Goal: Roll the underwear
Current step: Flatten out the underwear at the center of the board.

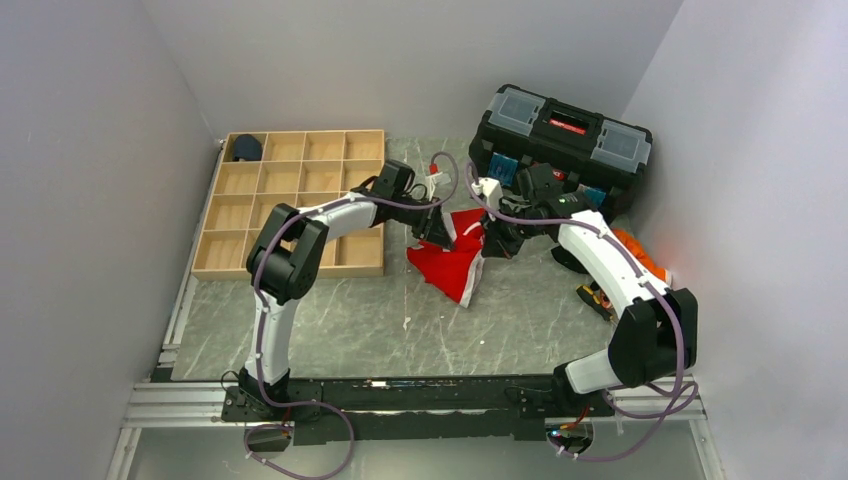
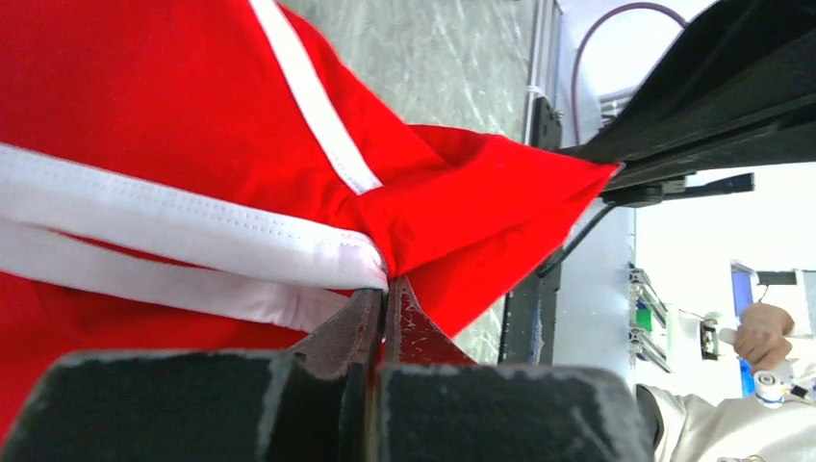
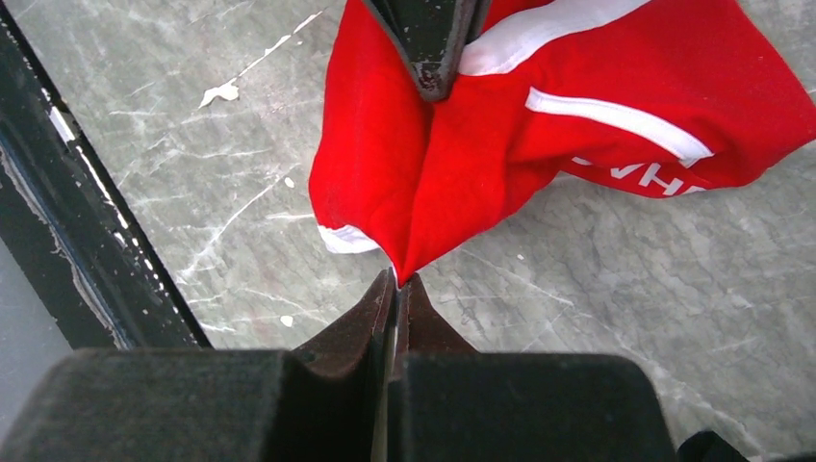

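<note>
Grey marbled bench (image 1: pixel 350 320); black toolbox (image 1: pixel 565 135) at far right, wooden compartment tray (image 1: pixel 300 200) at far left. Between them, mid-bench, red underwear (image 1: pixel 450 262) with white trim, unrolled, near edge draped on the surface. Left pincer (image 2: pixel 385 294) clamped on a fold by the white trim; right pincer (image 3: pixel 396 284) clamped on a red corner.

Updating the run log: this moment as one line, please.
phase: pre-roll | underwear: unrolled, partly on table | left fingers: shut on underwear | right fingers: shut on underwear
</note>
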`<state>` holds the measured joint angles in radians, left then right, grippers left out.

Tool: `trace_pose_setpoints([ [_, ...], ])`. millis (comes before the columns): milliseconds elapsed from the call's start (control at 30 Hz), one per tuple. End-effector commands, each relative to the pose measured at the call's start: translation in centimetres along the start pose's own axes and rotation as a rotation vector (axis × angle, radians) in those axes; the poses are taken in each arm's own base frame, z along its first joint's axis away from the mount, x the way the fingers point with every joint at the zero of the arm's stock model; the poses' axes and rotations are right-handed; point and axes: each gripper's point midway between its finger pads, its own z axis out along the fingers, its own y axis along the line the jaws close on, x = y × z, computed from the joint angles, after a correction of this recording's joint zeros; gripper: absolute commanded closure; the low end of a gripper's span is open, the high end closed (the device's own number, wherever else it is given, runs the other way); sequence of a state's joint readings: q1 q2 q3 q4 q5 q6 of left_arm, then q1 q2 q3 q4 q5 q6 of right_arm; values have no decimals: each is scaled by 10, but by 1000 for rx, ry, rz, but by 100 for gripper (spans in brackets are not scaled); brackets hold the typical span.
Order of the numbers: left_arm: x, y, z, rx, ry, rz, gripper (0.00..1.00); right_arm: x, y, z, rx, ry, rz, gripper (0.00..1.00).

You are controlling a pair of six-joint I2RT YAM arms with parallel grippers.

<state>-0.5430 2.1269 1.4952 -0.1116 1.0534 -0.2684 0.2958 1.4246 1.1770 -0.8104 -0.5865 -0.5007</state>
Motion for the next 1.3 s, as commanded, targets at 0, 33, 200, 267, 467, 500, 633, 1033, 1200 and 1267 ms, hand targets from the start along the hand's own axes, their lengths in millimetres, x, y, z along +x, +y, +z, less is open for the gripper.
trace_pose_setpoints([
  [0,-27,-45,-13,102,6,110,100,-34,-7,-26,82,-88,-67,100],
  [33,-35,-54,-22,84,-5,145,100,-38,-10,-32,107,-90,-77,100],
  [200,-88,-99,-79,-34,-92,266,100,-70,-25,-70,254,-118,-140,100],
  [267,-109,-119,-101,-70,-132,315,100,-84,-25,-85,286,-142,-162,100],
  [467,-143,-167,-138,-162,-210,454,100,-115,-17,-120,334,-207,-207,100],
  [500,-144,-172,-141,-168,-218,462,100,-117,-14,-124,331,-215,-217,100],
  [633,-135,-186,-146,-157,-214,520,100,-113,7,-128,281,-240,-254,100],
  [1033,-39,-216,-116,-183,10,619,100,-84,87,-144,91,-277,-351,100],
  [1200,-58,-186,-122,-370,-22,586,100,-71,46,-133,264,-205,-287,100],
  [1267,-68,-162,-118,-447,-27,541,100,-62,19,-120,328,-147,-255,100],
])
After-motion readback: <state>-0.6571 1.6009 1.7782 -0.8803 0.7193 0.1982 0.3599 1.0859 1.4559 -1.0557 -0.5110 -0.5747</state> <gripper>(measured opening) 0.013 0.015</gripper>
